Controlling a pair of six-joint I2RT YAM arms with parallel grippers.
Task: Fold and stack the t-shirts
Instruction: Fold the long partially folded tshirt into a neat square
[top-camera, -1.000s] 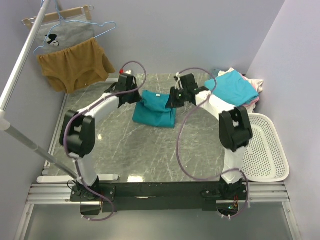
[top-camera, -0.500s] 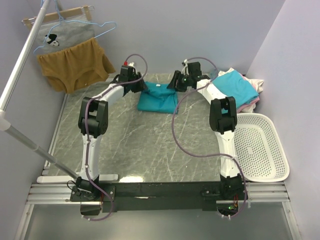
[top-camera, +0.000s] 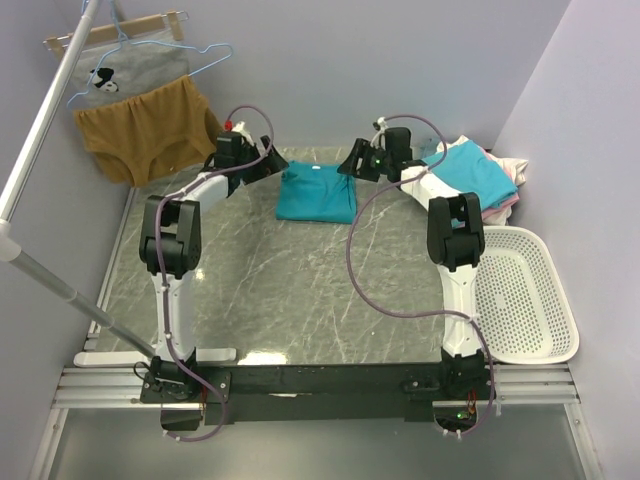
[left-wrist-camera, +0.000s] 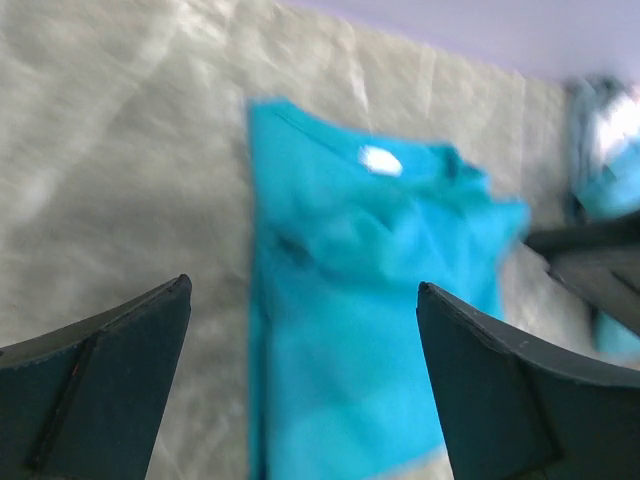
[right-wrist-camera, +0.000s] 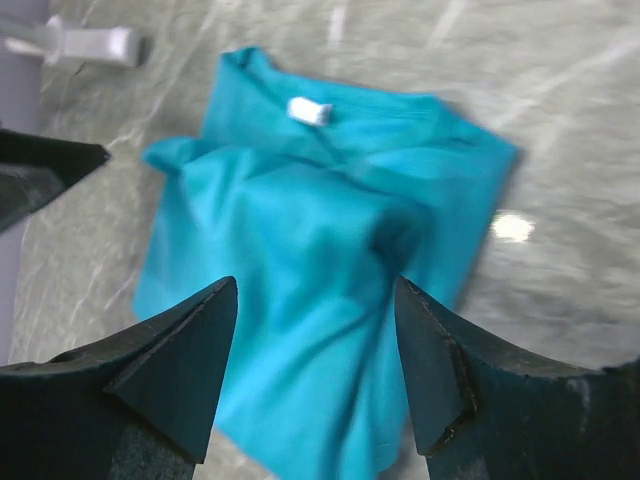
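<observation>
- Top view: teal t-shirt (top-camera: 317, 194) lies folded flat on the far part of the grey marble table (top-camera: 300, 290), collar end toward the back wall.
- Left gripper (top-camera: 268, 166) is just off the shirt's left edge and right gripper (top-camera: 352, 166) just off its right edge, so the shirt sits between the two, held by neither.
- Stack of t-shirts (top-camera: 470, 172), turquoise one on top, sits at the far right of the table, behind the right arm; white basket (top-camera: 520, 290) is nearer on that side.
- Left wrist view: jaws spread wide and empty, clear of the cloth. The teal shirt is on the table beyond and between the fingertips, mostly toward the right finger; white neck label (left-wrist-camera: 380, 160) at its far end. View is blurred.
- Right wrist view: jaws parted, nothing in them. The shirt lies on the table past the fingertips, centred in the gap, its rumpled folded layer on top, label at the far edge.
</observation>
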